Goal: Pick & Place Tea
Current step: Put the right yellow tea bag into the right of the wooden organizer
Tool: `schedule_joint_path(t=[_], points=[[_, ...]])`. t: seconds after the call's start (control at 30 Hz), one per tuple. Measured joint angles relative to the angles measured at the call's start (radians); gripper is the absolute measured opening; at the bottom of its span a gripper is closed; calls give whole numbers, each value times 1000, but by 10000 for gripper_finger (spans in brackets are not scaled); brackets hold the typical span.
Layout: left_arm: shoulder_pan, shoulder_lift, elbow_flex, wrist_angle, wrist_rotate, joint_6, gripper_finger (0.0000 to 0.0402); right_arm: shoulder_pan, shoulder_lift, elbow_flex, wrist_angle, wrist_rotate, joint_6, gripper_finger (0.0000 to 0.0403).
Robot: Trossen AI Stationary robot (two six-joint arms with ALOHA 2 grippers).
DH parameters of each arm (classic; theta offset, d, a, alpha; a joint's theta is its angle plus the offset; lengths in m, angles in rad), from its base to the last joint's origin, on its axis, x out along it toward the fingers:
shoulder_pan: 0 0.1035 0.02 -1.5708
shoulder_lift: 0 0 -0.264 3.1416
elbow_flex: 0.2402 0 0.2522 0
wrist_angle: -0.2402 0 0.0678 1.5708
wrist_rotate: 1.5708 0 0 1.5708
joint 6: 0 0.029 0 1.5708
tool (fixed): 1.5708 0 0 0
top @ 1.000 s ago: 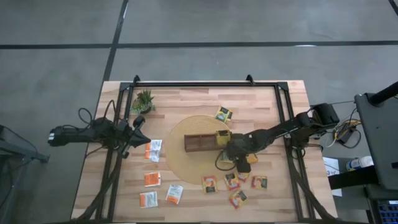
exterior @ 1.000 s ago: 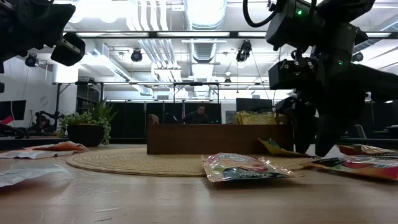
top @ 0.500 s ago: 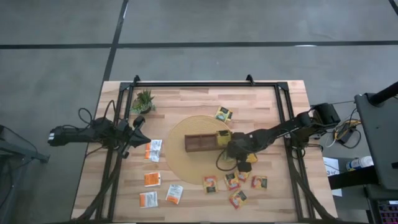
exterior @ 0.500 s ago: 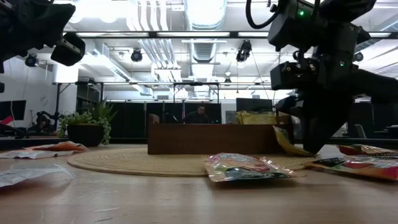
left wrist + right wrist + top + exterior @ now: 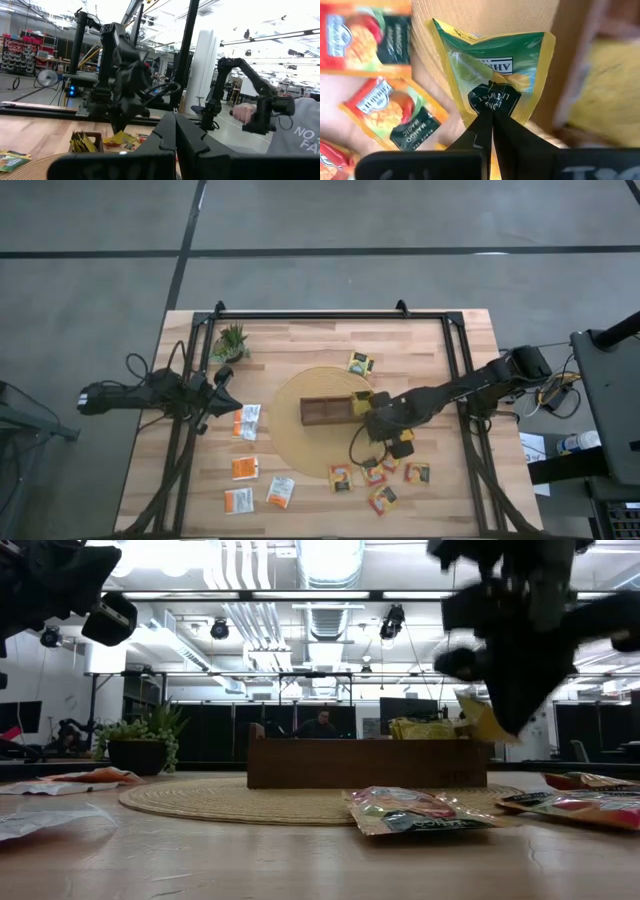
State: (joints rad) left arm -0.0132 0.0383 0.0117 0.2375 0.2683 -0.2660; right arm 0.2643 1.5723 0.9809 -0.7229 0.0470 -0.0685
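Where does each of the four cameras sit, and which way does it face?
High: above the table, looking straight down; both arms show.
Low: at tabletop height, looking across the tray into the room; right gripper lifts a yellow-green sachet.
Left wrist: on the waiting left arm, past its shut left gripper toward the right arm.
Right wrist: looking down its shut fingers onto that sachet.
Shared: low and right wrist views both show the sachet.

Tray (image 5: 325, 410) is sitting on the mat (image 5: 290, 435) mid-frame, plant (image 5: 231, 341) lying upper left, sachets (image 5: 385, 476) spreading below the mat, more (image 5: 245, 470) lower left.
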Motion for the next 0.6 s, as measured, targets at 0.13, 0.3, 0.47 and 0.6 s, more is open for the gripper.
schedule_joint_path(t=[0.13, 0.3, 0.47, 0.6], points=[[0, 0, 0, 0, 0, 0, 0, 29, 1, 114, -123, 144, -17, 8], [0, 0, 0, 0, 0, 0, 0, 47, 23, 235, -224, 342, -17, 8], [0, 0, 0, 1, 0, 0, 0, 48, 70, 309, -314, 421, -12, 8], [0, 0, 0, 0, 0, 0, 0, 48, 137, 353, -410, 446, -9, 8]])
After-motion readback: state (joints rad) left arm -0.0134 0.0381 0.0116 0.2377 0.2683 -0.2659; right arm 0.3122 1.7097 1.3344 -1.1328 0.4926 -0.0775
